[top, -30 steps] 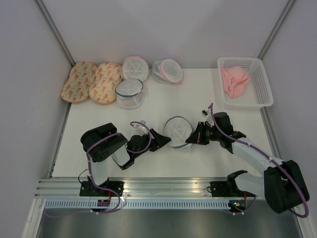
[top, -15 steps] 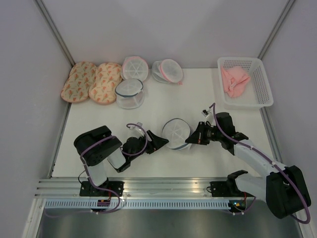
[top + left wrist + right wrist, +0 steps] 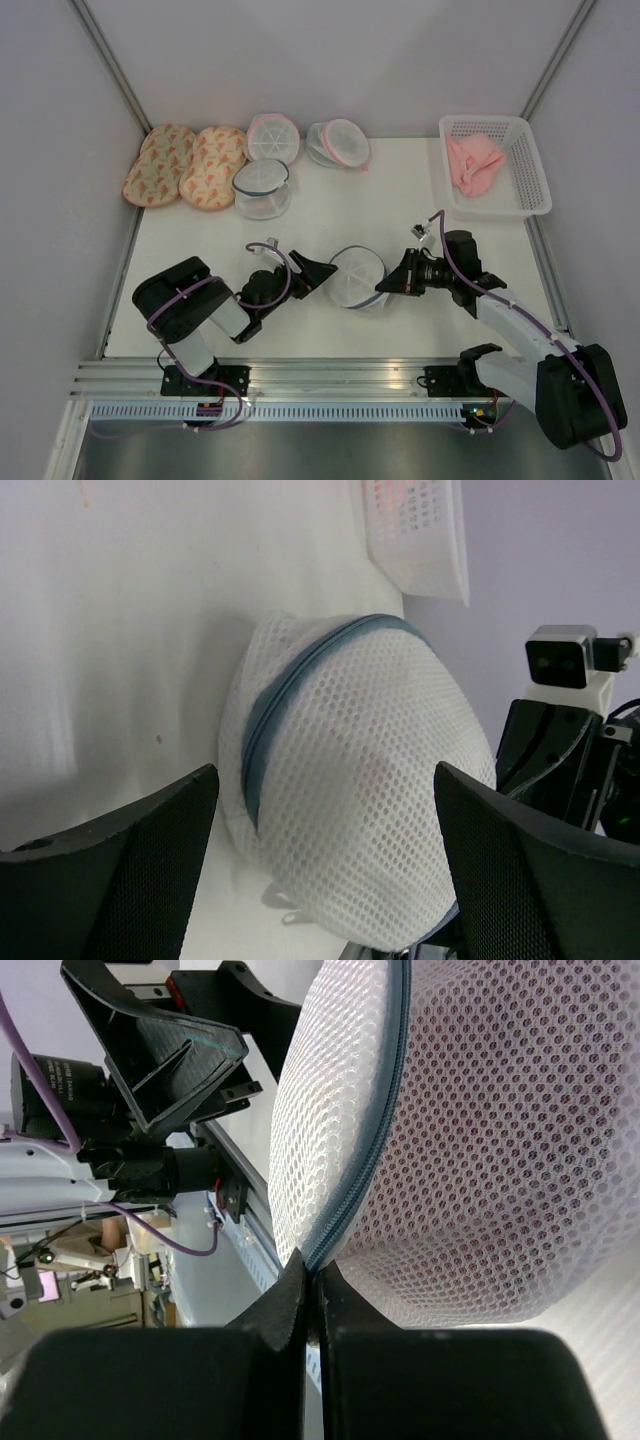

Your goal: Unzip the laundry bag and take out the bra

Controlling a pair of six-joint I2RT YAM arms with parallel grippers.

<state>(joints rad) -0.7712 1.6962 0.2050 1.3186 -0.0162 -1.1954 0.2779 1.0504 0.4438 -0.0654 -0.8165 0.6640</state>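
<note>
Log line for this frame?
left gripper: open, facing laundry bag | right gripper: shut on zip seam | zip: looks closed

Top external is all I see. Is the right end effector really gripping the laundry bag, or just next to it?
Observer: Right wrist shows the right end effector shut on the laundry bag, fingertips pinching where its blue-grey zipper runs in.
Operator: Left side closing?
Observer: No. Left wrist shows the left end effector open wide, the bag sitting between its fingers.
Operator: Anything inside?
Observer: The bra shows only as a dark reddish tint through the mesh in the right wrist view; the zipper stretch in sight looks closed.
</note>
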